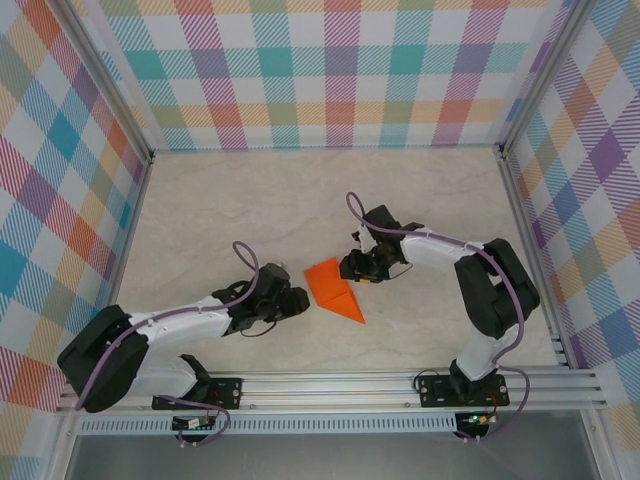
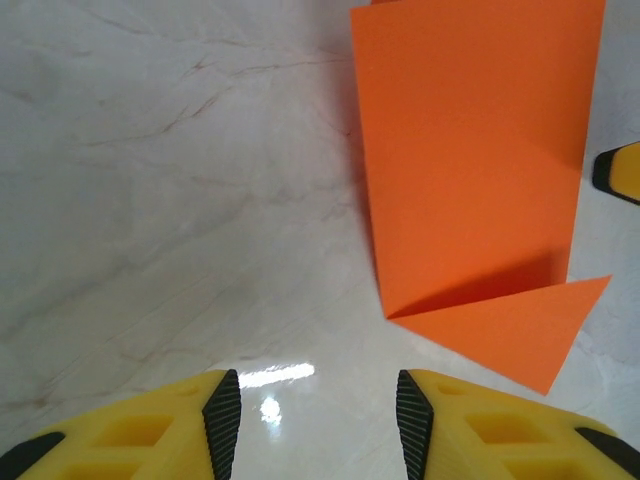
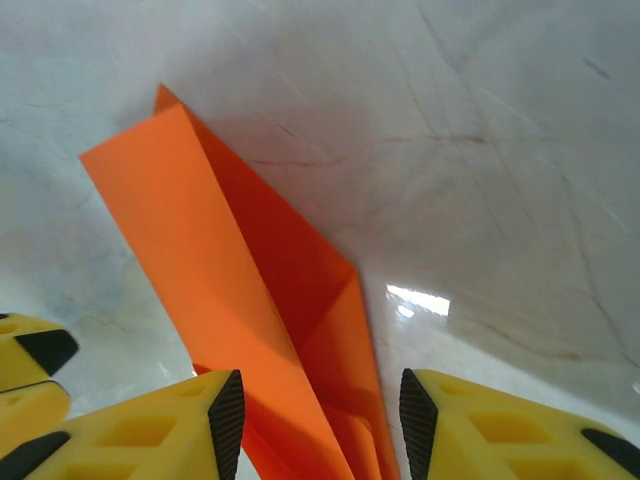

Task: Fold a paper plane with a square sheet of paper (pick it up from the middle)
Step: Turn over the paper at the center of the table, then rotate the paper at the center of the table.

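Plane half folded; the orange paper (image 1: 333, 289) sits mid-frame in the top view.
Left gripper (image 2: 310, 410), half open, holds nothing; right gripper (image 3: 315, 415), half open, has paper between its jaws, not pinched. Next: a careful fold.

Robot lab test cell: checkered backdrop panels (image 1: 340, 70) are closing it in at 9, 12 & 3 o'clock, w/ alu frame posts (image 1: 106, 85) running up the corners. Marble-look tabletop (image 1: 250, 200) is lying in the middle. 2 arms (image 1: 170, 325) are sitting bolted to an alu rail (image 1: 330, 385) at 6 o'clock.
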